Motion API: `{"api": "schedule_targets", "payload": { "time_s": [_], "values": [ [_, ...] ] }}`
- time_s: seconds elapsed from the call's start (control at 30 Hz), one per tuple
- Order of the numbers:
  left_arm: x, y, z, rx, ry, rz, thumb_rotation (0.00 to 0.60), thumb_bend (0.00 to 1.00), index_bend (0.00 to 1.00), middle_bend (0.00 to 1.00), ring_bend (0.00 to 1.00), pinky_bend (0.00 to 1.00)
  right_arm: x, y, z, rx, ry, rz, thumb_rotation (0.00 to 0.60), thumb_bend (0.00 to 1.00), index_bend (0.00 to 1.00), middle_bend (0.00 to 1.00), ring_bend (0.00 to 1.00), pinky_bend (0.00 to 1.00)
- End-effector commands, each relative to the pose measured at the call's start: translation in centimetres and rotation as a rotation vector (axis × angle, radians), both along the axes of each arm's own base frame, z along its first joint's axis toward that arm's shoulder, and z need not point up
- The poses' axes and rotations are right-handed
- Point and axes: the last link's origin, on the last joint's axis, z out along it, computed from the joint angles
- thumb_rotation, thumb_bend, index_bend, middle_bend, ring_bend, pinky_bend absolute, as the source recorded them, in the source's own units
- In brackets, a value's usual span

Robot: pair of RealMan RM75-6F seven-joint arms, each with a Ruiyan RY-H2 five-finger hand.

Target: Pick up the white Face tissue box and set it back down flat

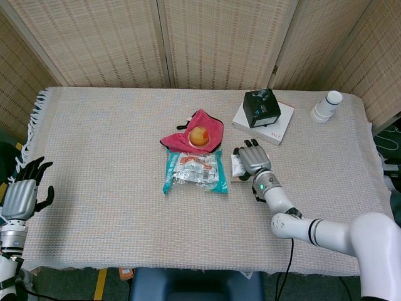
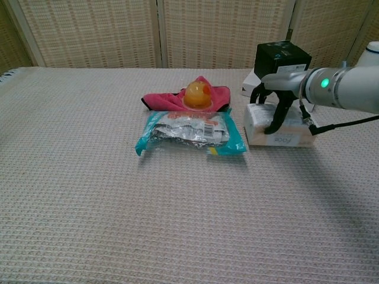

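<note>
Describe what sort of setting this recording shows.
Probably an indoor teleoperation test space, not a home: a table under a woven cloth, folding woven screens as backdrop, and assorted props such as a tissue box and snack packet.

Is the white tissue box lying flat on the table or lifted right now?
Flat, apparently: the white tissue box rests on the cloth beside the snack packet, with the right hand draped over its top.

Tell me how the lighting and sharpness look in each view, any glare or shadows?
Head view: soft, even light, sharp throughout, only faint shadows. Chest view: the right hand and its arm cast a broad soft shadow on the cloth; the snack packet glints slightly; the green wrist light glows, nothing blurred.
</note>
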Motion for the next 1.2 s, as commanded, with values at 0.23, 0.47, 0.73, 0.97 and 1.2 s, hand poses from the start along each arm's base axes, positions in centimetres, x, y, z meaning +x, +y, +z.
{"api": "schedule_targets", "payload": {
  "time_s": [0.23,0.47,0.73,0.97,1.2],
  "values": [
    [0.2,-0.1,0.0,0.006,0.008,-0.007,0.6,0.55,0.15,0.0,0.0,0.11,-1.4,0.3,3.7,-0.194,-0.465,0.016,0.6,0.26,0.45,0.4,0.19,0.0],
    [0.3,-0.2,-0.2,-0.001,0.019,-0.01,0.6,0.55,0.15,0.0,0.0,0.11,-6.9,2.9,6.8,-0.143,-1.015,-0.143,0.6,0.28,0.45,0.4,0.19,0.0],
    [0.5,-0.2,-0.3,-0.003,0.019,-0.014,0.6,0.55,0.15,0.0,0.0,0.11,-12.9,3.9,4.2,-0.032,-1.229,-0.247,0.6,0.34,0.44,0.4,0.19,0.0],
    [0.1,0.0,-0.1,0.001,0.016,0.005,0.6,0.55,0.15,0.0,0.0,0.11,-14.6,3.2,2.1,-0.079,-1.253,-0.194,0.6,0.35,0.44,0.4,0.19,0.0],
    [0.1,0.0,-0.2,-0.002,0.019,0.004,0.6,0.55,0.15,0.0,0.0,0.11,-14.5,3.0,1.0,-0.088,-1.257,-0.184,0.6,0.36,0.45,0.4,0.19,0.0]
  ]
}}
